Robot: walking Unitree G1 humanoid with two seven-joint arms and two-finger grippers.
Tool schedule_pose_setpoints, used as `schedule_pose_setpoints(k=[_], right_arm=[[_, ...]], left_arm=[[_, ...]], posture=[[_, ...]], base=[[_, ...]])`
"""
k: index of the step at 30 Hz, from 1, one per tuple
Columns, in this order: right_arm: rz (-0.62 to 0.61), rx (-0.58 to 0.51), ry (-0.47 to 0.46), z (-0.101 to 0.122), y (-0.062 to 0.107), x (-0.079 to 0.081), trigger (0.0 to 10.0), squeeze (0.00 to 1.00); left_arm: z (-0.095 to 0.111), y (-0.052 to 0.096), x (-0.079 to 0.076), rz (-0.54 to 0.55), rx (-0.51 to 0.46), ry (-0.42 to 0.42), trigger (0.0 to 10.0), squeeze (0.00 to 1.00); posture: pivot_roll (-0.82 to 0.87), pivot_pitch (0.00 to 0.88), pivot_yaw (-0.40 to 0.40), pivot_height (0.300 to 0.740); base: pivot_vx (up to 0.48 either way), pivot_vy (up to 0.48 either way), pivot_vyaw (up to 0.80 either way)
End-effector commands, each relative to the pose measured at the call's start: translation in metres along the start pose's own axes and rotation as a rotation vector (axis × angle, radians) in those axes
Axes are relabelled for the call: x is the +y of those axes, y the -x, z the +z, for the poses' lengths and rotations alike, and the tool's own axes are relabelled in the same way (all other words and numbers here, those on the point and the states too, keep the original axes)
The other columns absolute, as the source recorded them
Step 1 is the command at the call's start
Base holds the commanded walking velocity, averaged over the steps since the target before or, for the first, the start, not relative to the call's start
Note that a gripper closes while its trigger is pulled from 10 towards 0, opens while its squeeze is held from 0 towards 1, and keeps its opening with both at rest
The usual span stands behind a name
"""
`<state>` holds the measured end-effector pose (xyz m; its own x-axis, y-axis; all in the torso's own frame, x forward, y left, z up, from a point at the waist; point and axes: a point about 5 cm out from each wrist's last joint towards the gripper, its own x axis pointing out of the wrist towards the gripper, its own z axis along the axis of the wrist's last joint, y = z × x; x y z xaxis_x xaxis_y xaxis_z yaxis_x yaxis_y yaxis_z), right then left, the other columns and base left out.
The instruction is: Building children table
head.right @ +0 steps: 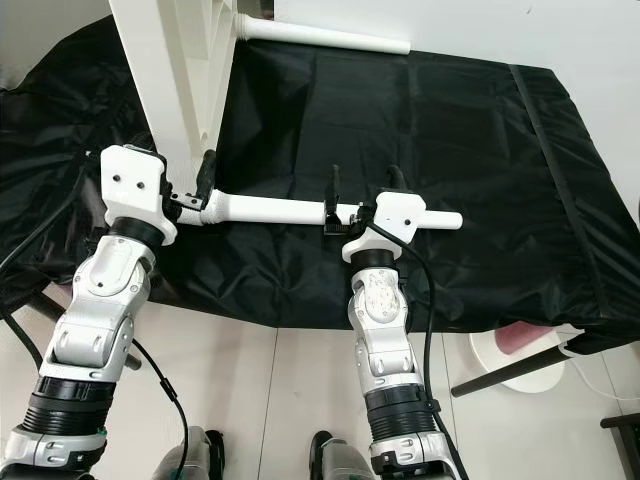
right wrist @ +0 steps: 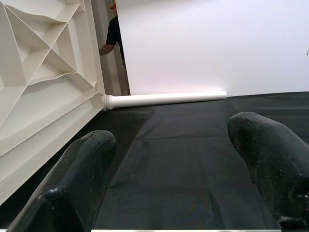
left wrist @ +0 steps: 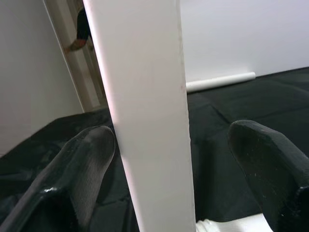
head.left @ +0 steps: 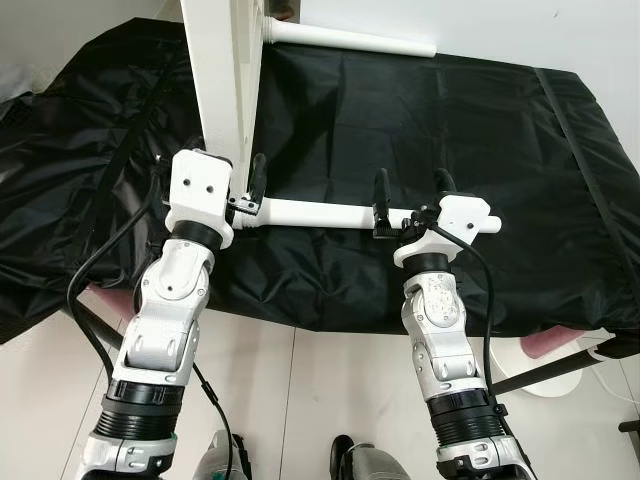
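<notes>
A white tabletop (head.left: 218, 80) stands on its edge on the black cloth (head.left: 420, 120), its ribbed underside (right wrist: 43, 82) facing right. One white leg (head.left: 350, 40) juts from its far corner. A second white leg (head.left: 320, 213) lies level near the cloth's front edge, spanning both grippers. My left gripper (head.left: 238, 170) is open at that leg's left end, its fingers (left wrist: 91, 150) straddling the tabletop's edge (left wrist: 145, 96). My right gripper (head.left: 412, 180) is open too. The leg crosses low between its fingers (right wrist: 82, 164), close to the palm.
The cloth-covered surface drops off at its front edge (head.left: 330, 320) onto pale floor tiles (head.left: 300, 400). A white round base with a pink part (head.left: 560, 345) sits at the lower right. A person (right wrist: 113, 36) stands in a doorway beyond the tabletop.
</notes>
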<state>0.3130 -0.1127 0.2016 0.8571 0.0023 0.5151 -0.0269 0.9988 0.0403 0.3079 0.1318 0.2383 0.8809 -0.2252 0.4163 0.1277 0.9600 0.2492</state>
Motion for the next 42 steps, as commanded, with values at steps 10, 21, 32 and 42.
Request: schedule_pose_setpoints(k=[10,21,32,42], right_arm=[[0.008,0.012,0.004,-0.005,0.002,-0.002,10.0,0.00],[0.054,0.021,0.014,-0.008,-0.004,-0.003,10.0,0.00],[0.082,0.034,0.035,-0.011,-0.005,-0.010,10.0,0.00],[0.073,0.033,0.016,-0.012,-0.005,-0.017,10.0,1.00]], left_arm=[[-0.004,0.021,-0.004,-0.019,0.036,-0.018,10.0,0.00],[-0.008,0.041,-0.025,-0.131,0.049,-0.011,10.0,0.00],[-0.016,0.038,-0.057,-0.262,0.058,0.044,10.0,0.00],[-0.021,0.022,-0.065,-0.277,0.045,0.119,10.0,1.00]], posture=[[0.21,0.159,-0.034,0.740],[0.24,0.179,-0.077,0.740],[0.23,0.182,-0.088,0.740],[0.21,0.173,-0.075,0.740]], base=[[0.000,0.000,0.00],[0.000,0.000,0.00],[0.000,0.000,0.00],[0.000,0.000,0.00]])
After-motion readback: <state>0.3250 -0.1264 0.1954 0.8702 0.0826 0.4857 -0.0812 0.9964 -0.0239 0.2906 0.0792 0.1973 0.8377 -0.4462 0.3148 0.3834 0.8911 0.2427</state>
